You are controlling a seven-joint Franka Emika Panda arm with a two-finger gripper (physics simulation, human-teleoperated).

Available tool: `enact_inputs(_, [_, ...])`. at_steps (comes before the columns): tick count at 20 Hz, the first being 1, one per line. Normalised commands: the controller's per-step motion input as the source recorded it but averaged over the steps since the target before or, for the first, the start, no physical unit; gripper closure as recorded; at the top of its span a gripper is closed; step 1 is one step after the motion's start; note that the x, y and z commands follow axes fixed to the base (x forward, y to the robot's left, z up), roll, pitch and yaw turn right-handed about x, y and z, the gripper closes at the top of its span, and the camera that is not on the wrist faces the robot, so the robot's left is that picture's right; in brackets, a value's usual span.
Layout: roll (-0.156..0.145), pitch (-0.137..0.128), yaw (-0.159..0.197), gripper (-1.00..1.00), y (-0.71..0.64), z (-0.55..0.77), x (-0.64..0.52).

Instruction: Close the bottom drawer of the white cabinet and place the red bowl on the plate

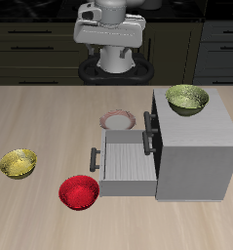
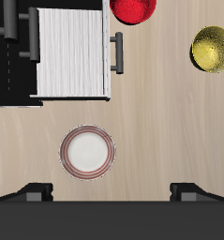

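- The bottom drawer point(image 1: 126, 161) of the white cabinet point(image 1: 194, 146) is standing pulled out, its dark bar handle point(image 1: 95, 161) facing away from the cabinet body, so the closing step is not yet done.
- The gripper point(image 2: 112, 192) is hanging high above the table point(image 1: 30, 117), over the plate; in the wrist view its two fingertips point(image 2: 34, 192) are sitting wide apart with nothing between them.
- The red bowl point(image 1: 78, 191) is resting on the table near the front edge, just beside the drawer's handle end and apart from the plate.
- The plate point(image 1: 118, 121) is lying farther back, close to the cabinet's side, bare and ready to receive the bowl.
- A yellow-green bowl point(image 1: 19, 163) is sitting well apart on the table, and an olive-green bowl point(image 1: 187, 99) is sitting on top of the cabinet; neither is in the way.
- Judging from this, the drawer step is the one in hand: the next move is calling for the arm to come down beyond the handle and push the front panel straight in toward the cabinet.
- The red bowl is lying close to that path, so the approach is needing care not to knock it.
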Motion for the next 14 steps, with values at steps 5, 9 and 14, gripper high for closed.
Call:
enact_inputs(5, [-0.003,0.009,0.003,-1.0,-0.08,0.1,0.25])
enact_inputs(9, [0.018,0.005,0.027,-1.0,-0.03,0.08,0.3])
enact_inputs(14, [0.002,-0.018,0.027,-1.0,-0.05,0.09,0.23])
